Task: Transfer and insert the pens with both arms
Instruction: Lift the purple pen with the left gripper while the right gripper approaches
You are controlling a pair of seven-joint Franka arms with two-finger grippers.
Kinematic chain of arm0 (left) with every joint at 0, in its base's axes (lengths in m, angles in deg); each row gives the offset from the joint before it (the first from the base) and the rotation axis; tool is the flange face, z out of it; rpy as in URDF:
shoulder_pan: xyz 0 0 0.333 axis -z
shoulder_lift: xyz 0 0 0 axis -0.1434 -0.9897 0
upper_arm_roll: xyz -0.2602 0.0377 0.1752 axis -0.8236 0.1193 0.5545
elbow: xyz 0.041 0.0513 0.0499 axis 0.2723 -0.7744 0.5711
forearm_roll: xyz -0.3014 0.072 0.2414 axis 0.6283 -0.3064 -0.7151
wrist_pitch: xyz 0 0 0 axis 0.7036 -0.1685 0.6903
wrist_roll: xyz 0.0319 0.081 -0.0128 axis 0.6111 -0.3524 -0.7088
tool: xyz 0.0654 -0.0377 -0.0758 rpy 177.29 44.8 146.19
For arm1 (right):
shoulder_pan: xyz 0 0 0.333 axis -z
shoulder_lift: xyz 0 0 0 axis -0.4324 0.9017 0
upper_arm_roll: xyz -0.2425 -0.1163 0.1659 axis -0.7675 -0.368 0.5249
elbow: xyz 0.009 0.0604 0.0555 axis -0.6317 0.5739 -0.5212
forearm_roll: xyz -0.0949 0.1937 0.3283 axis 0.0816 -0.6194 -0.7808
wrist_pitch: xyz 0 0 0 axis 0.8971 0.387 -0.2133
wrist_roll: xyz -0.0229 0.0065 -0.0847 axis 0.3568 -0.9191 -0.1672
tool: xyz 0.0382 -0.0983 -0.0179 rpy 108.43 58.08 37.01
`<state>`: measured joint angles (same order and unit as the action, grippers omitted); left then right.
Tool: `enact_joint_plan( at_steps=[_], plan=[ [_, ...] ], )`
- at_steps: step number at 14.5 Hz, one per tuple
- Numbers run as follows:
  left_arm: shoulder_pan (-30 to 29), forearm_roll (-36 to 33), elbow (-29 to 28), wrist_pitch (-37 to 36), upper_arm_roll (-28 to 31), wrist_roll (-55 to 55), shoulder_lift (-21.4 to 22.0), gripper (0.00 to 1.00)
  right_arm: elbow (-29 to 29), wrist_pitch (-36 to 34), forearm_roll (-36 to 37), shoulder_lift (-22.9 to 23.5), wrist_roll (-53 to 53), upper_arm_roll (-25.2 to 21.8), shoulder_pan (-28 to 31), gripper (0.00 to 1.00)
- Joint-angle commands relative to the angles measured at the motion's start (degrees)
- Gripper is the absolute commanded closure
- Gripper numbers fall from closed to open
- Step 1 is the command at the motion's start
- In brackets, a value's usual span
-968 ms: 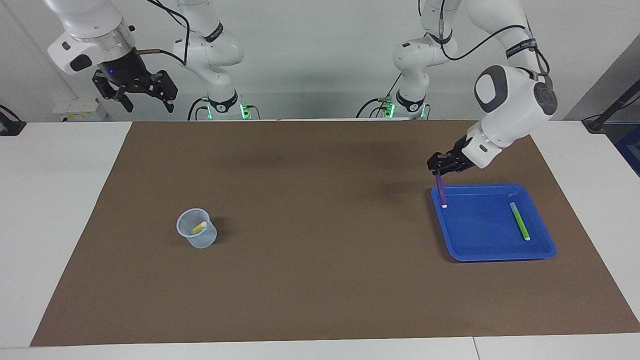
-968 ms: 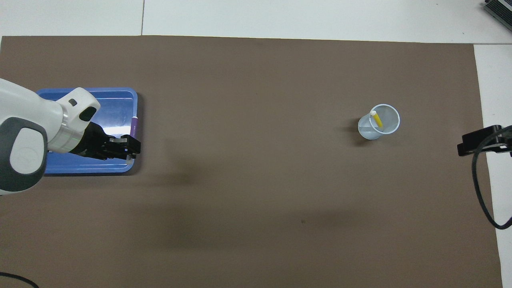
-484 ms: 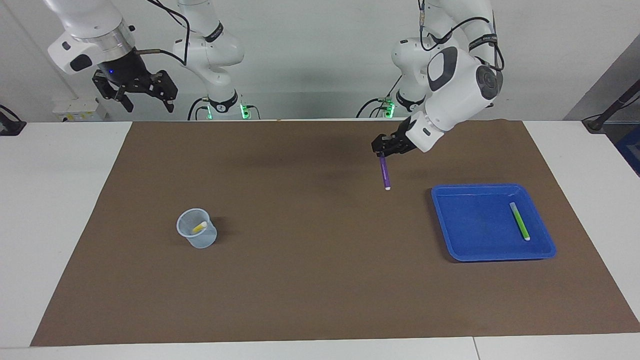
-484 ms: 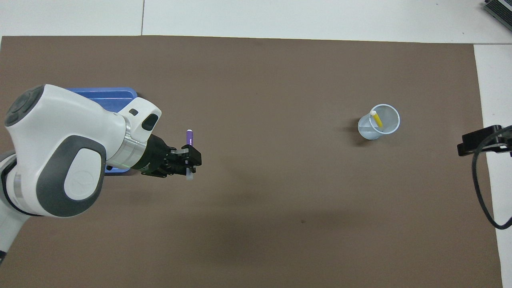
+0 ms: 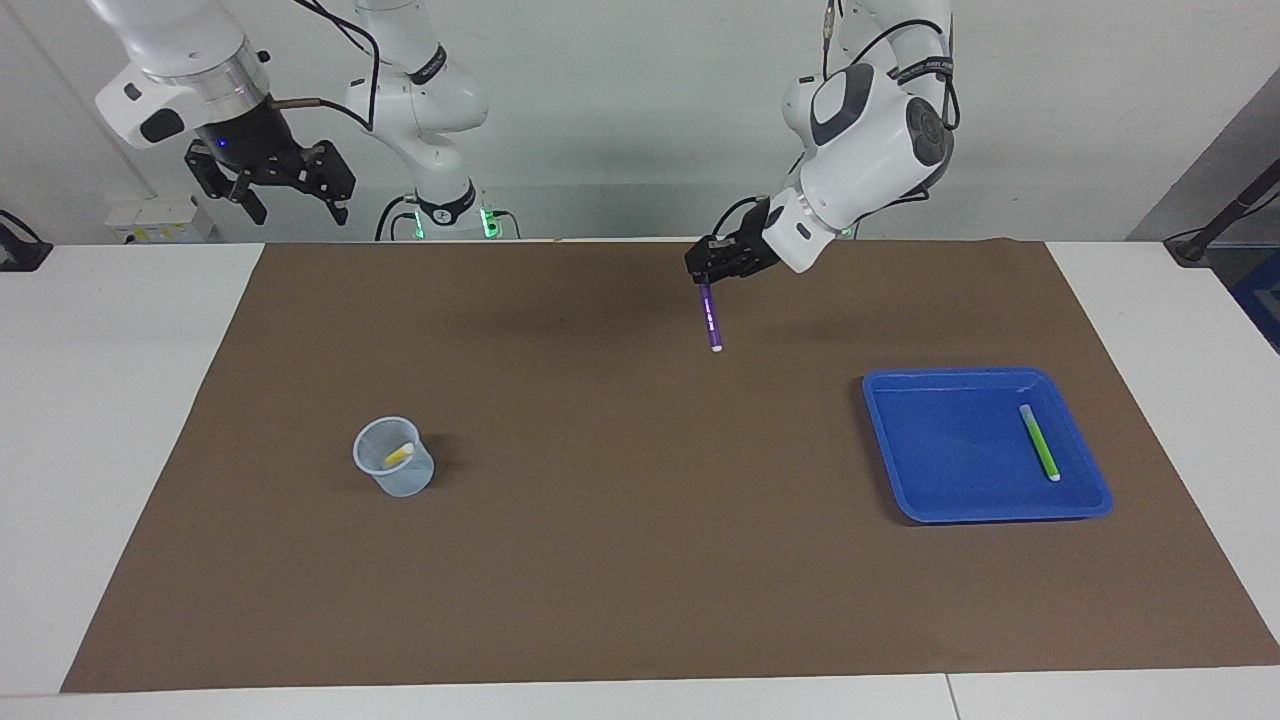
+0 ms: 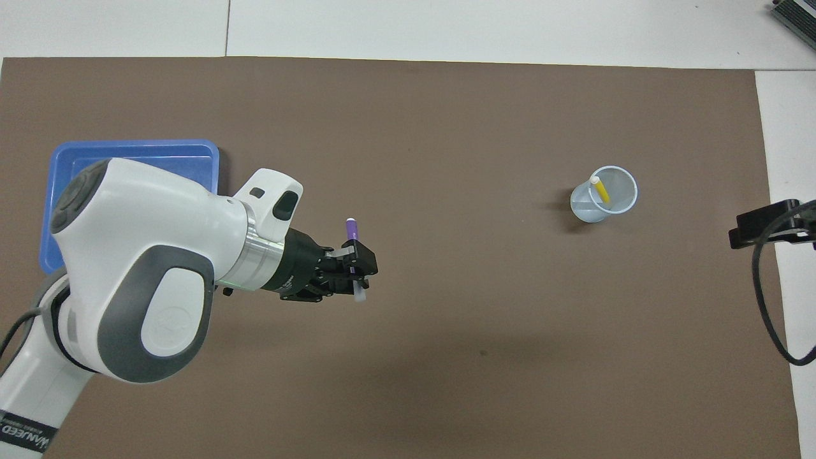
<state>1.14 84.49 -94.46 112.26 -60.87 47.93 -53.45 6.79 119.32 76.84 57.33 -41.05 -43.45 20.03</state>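
Here, in order from the right arm's end of the table [image 5: 110, 420] to the left arm's.

Right gripper [image 5: 298, 212] — held high over the border between the brown mat [image 5: 640, 580] and the bare white tabletop, fingers spread wide apart with nothing between them; arm waiting.

Clear plastic cup [image 5: 400, 482], upright on the mat toward the right arm's end, well apart from everything else. Inside it, the yellow pen [image 5: 400, 454], leaning, white tip resting up against the rim; seen the same way from overhead, cup [image 6: 583, 207] and yellow pen [image 6: 600, 190].

Left gripper [image 5: 708, 278], up in the air over bare mat between cup and tray, fingers closed tight on the purple pen [image 5: 711, 320]. Pen held nearly level across the fingers, white tip pointing away from the robots and clear of the mat. From overhead, the same gripper [image 6: 354, 268] at the end of the large white arm, with the purple pen [image 6: 350, 231] showing just past the fingers.

Blue tray [image 5: 985, 372] — flat on the mat toward the left arm's end, partly covered by the arm in the overhead view [image 6: 127, 148]. In it, the green pen [image 5: 1039, 442], lying flat along the side toward the left arm's end of the table, white tip pointing away from the robots; hidden under the arm from overhead.
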Motion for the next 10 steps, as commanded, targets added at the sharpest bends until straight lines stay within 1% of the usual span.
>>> enact_joint_plan(
  at_steps=[1,3,5,6,7,10],
  plan=[
    [3.9,2.8,-1.2,3.5,0.9,-4.4,1.0,1.00,1.2,0.4,-1.1,-1.0,-0.4,0.4,0.8,0.00],
    [6.6,3.8,-1.3,6.1,0.9,-7.5,1.0,1.00,1.3,2.5,-1.6,-1.0,2.1,0.6,0.3,0.00],
    [9.5,4.6,-1.3,9.7,0.9,-10.8,0.8,1.00,2.8,6.4,-6.3,-0.9,3.2,0.7,0.1,0.00],
    [10.4,4.6,-1.3,11.8,0.9,-12.1,0.7,1.00,3.7,7.5,-7.5,-0.5,5.9,1.1,-0.6,0.00],
    [11.4,4.6,-1.4,12.8,0.9,-12.8,0.6,1.00,3.7,8.0,-9.7,0.3,7.7,1.1,-2.0,0.00],
    [12.4,5.3,-1.3,14.3,0.8,-14.1,0.6,1.00,3.0,8.8,-14.7,3.5,8.3,1.2,-4.5,0.00]
  ],
)
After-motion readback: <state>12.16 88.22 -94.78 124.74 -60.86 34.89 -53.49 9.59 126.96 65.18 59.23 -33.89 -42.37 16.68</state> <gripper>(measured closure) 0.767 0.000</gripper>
